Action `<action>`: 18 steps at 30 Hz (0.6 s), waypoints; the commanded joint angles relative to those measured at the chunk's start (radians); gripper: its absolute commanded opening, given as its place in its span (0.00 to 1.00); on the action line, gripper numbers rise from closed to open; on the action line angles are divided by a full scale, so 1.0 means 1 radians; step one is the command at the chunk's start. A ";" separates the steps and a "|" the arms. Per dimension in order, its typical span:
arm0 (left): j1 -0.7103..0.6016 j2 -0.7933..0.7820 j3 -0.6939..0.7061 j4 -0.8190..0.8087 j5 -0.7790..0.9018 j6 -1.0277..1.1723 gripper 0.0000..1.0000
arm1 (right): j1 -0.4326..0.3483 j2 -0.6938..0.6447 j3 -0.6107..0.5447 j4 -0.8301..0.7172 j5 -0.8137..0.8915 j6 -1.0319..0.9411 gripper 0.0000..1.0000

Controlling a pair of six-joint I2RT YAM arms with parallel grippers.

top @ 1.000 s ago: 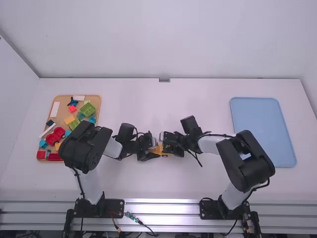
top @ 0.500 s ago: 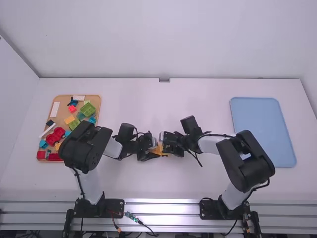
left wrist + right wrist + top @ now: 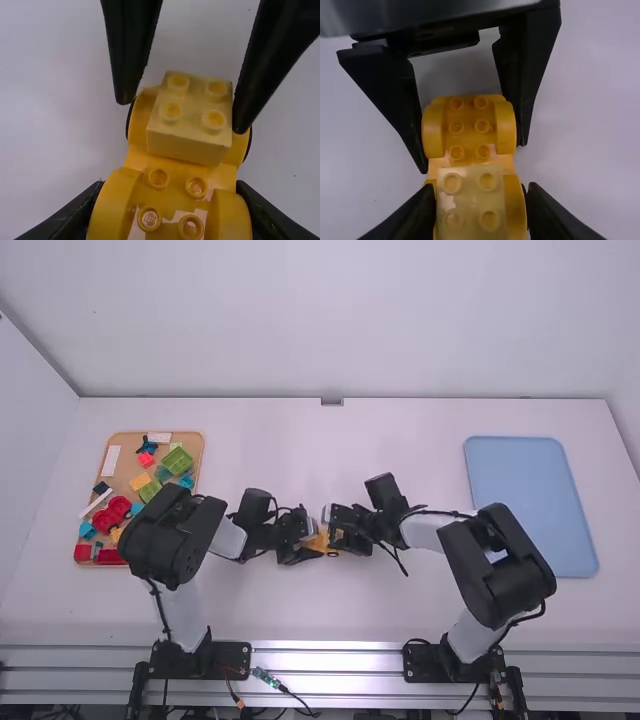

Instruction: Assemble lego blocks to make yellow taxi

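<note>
Mid-table, the left gripper [image 3: 312,543] and right gripper [image 3: 341,533] meet at a yellow car base [image 3: 322,539]. In the left wrist view, the left gripper [image 3: 170,205] is shut on the base's fender end [image 3: 175,185]. A pale yellow block [image 3: 192,117] with studs sits on the base's other end, between the right gripper's spread fingertips, with a gap on one side. In the right wrist view, the right gripper [image 3: 480,195] is open around the pale block [image 3: 470,200], and the base [image 3: 467,125] has bare studs between the left gripper's fingers.
A tan tray [image 3: 190,440] of coloured blocks stands at the left, partly behind the left arm. A blue tray [image 3: 530,505] lies at the right, beyond the right arm's elbow. White table surface [image 3: 330,450] extends behind both grippers.
In the high view, slightly more yellow shows beside the right gripper, whose fingers have shifted a little. The left arm has kept still.
</note>
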 commanded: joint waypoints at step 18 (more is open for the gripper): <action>-0.007 0.019 -0.026 -0.040 -0.069 -0.025 0.45 | -0.006 -0.133 0.006 -0.026 -0.026 0.003 0.78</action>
